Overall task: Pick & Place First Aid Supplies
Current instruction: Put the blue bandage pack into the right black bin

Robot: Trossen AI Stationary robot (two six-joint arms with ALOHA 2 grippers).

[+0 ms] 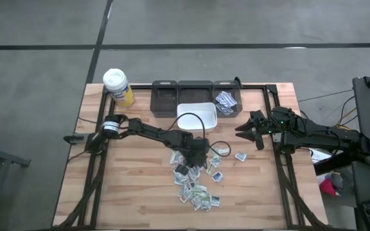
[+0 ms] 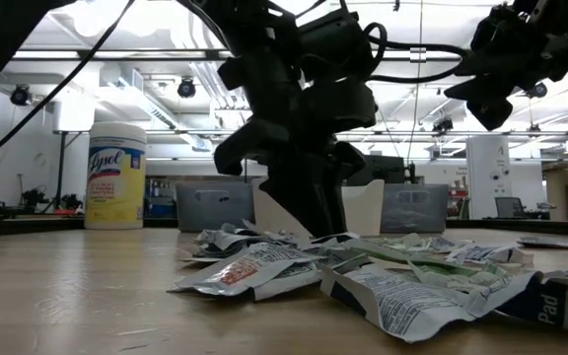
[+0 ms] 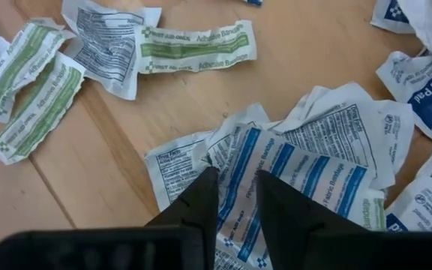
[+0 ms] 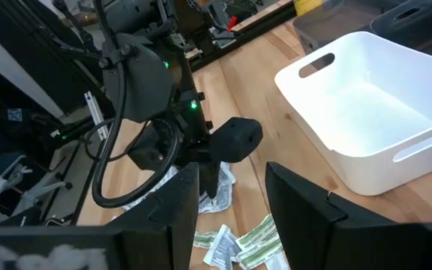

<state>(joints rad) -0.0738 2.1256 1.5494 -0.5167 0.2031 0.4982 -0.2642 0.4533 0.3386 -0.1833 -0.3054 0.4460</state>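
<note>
The first aid supplies are small flat paper packets heaped on the wooden table (image 1: 133,192) near its middle (image 1: 198,183), with green and blue print in the left wrist view (image 3: 193,46). My left gripper (image 1: 194,157) is down in the pile, slanting from the left. Its fingers are a narrow gap apart, astride a blue-striped packet (image 3: 313,169). My right gripper (image 1: 246,131) hangs open above the table's right part, clear of everything; its fingers frame the left arm in the right wrist view (image 4: 235,191). My left gripper's two fingertips (image 3: 207,184) stand on the blue-striped packet's near part (image 3: 238,196), coming from above at a slant. A strip of the packet shows in the gap between them. The packet lies flat on the pile. Whether they pinch it, I cannot tell.
A white bin (image 1: 198,117) stands just beyond the pile. Three dark bins (image 1: 166,96) line the far edge, the right one (image 1: 227,102) holding packets. A yellow wipes bottle with a white lid (image 1: 117,86) stands at the far left corner. A stray packet (image 1: 241,156) lies to the right.
</note>
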